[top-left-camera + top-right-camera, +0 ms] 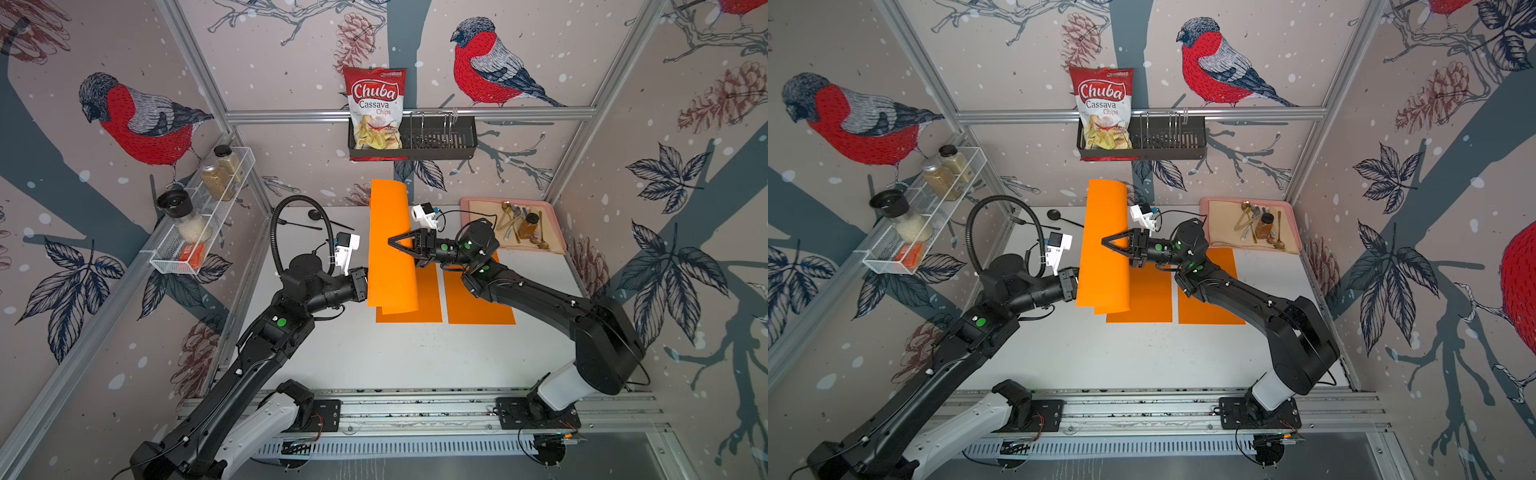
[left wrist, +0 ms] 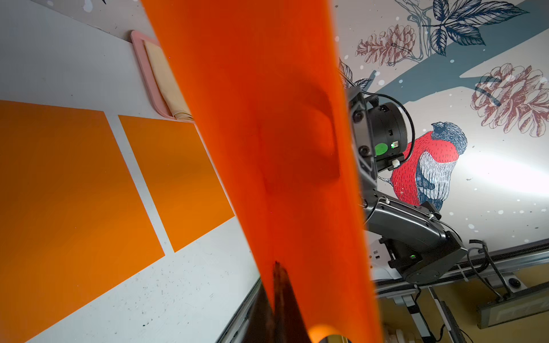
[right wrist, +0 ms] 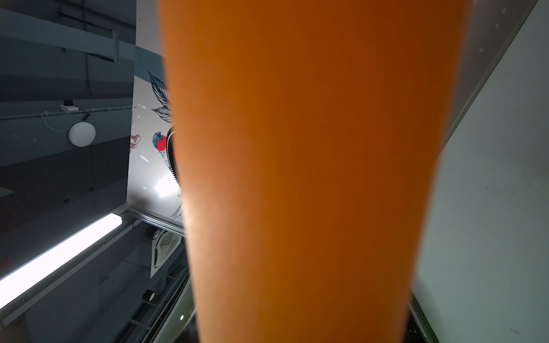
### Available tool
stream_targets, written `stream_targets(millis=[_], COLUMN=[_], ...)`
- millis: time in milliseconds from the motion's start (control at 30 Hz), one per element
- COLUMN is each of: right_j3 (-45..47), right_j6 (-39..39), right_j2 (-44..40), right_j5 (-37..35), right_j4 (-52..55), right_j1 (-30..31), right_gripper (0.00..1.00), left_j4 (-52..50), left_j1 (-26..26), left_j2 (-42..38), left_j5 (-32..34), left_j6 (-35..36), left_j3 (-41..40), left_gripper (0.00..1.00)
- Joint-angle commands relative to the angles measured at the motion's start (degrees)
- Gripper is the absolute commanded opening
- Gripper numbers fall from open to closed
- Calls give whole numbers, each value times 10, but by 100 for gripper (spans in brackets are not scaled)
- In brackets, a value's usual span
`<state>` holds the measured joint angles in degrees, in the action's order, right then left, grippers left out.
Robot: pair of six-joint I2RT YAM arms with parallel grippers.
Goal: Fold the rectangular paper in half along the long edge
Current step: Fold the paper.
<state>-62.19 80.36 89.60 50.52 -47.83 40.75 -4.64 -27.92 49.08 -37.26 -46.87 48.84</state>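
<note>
Left wrist view: my left hand point(image 2: 277, 276) is clamped shut on the orange paper point(image 2: 267, 118). One dark finger shows at the sheet's near edge, and the paper runs away from it, up off the worktop point(image 2: 193, 282).

Both top views: the paper point(image 1: 388, 216) point(image 1: 1104, 232) hangs in the air between my two arms, long axis running front to back, and it is not flat. The near end shows two layers, slightly offset. The far corner on my right-arm side looks rounded, so the sheet is bent over lengthwise without a crease. My left hand sits at the paper's left long edge near the front and is mostly hidden behind the sheet.

My right hand point(image 1: 399, 243) point(image 1: 1113, 242) comes in from the opposite side at about mid-length, tips lying over the face of the sheet. I can't tell whether it's open, or pinching the paper or only against it. Right wrist view is no help: blurred orange point(image 3: 297, 148) fills the middle and no fingers show.

Two more orange sheets point(image 1: 430, 299) point(image 1: 478, 311) lie flat side by side on the worktop, with a narrow gap between them. They sit below and to the right of the lifted paper, and my right arm crosses over them. A pink tray point(image 1: 465, 203) sits at the far right corner, well apart from the paper.
</note>
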Motion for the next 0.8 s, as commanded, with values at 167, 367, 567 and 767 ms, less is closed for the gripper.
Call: stream_targets(millis=[167, 367, 567, 767], right_j3=[0, -3, -4, -4], right_j6=[-35, -35, -38, -38], right_j2=[-21, -17, -11, -8], right_j5=[-1, -1, -8, -7], right_j4=[21, 20, 18, 14], right_j1=[-5, -3, -1, -1], right_gripper=[64, 64, 58, 50], left_j4=[-9, -6, -2, 2], left_j1=[-1, -1, -1, -1], left_j2=[-3, -1, 1, 2], left_j5=[12, 12, 6, 4], left_j6=[20, 18, 16, 15], left_j3=[7, 4, 1, 1], left_gripper=[0, 0, 0, 0])
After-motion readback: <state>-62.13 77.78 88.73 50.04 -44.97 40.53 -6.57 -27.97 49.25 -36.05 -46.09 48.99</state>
